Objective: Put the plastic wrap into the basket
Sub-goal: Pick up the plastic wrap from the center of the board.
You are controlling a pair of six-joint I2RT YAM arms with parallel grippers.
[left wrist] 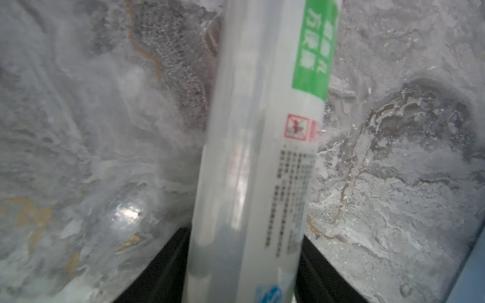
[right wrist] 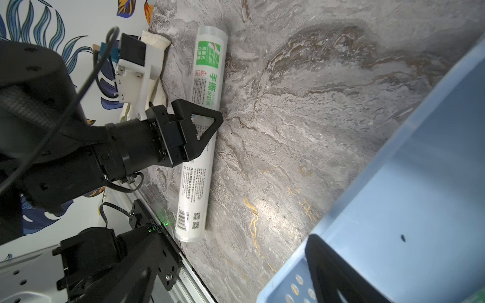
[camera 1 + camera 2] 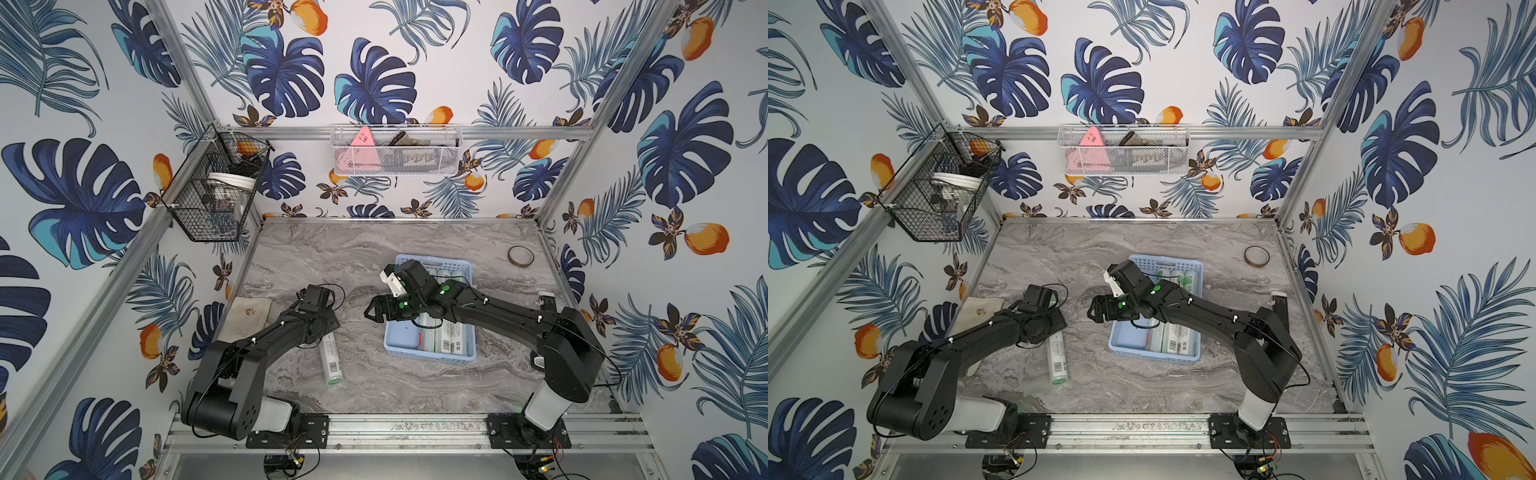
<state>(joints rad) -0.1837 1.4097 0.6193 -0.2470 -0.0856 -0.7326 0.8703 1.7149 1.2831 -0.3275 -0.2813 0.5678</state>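
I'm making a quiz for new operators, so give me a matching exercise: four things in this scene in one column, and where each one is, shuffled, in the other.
Things:
1. loose plastic wrap roll
2. tape ring
3. cloth
4. pink triangular item

Places:
A. in the white mesh basket on the back rail
B. lying on the table, between the left gripper fingers
C. near the table's far right corner
D. by the table's left edge

Pairs: 1-B, 2-C, 3-D, 4-A
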